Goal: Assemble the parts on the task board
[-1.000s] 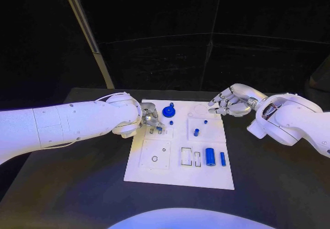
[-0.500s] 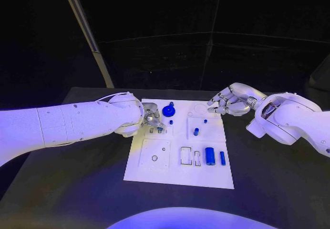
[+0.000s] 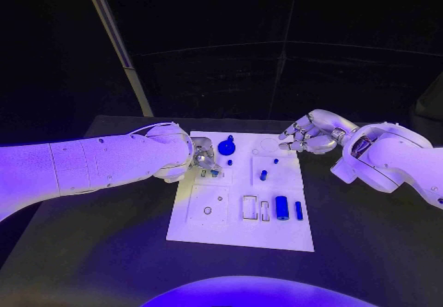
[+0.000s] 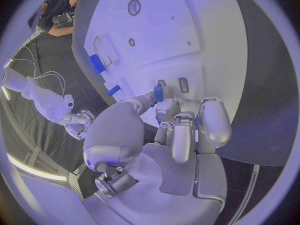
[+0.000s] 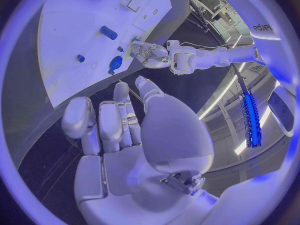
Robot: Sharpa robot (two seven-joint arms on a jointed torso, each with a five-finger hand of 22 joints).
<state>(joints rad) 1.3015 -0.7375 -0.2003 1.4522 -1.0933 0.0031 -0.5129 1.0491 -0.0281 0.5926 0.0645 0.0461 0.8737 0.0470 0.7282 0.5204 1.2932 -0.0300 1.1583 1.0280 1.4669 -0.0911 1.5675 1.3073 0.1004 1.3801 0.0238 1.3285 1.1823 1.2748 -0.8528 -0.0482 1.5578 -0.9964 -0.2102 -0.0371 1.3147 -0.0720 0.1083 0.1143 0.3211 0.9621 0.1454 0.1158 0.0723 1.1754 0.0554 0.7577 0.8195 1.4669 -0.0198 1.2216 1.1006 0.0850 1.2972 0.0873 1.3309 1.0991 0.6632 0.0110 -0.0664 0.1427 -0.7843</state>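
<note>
Surface: black table (image 3: 111, 256) is carrying the white task board (image 3: 242, 238) in front of you, with dark room behind it.
Left hand: your left hand (image 3: 204, 160) is reaching over the board's far left part and pinching a small blue part (image 4: 159, 92) between thumb and fingers; in the left wrist view that part is sitting right at the fingertips (image 4: 165, 106), just above two small slots (image 4: 181, 84) in the board.
Right hand: your right hand (image 3: 305, 137) is hovering off the board's far right corner, fingers curled in and carrying nothing, well apart from the parts.
Other parts: a round blue knob (image 3: 226, 149) is lying just beyond your left hand; a short blue peg (image 3: 263, 175) is sitting between the two hands; a thick blue cylinder (image 3: 281, 208) and a thin blue bar (image 3: 298, 210) are waiting nearer to you, beside an open rectangular recess (image 3: 250, 208).
Step in hand: you are seating the pinched part into a slot under your left fingertips, judging by how close it is. Whether it is already touching the board is not clear.
Next move: you are needing a small, straight lowering with the part lined up to the slot, then a gentle release; a tilt could jam it against the slot's edge.
</note>
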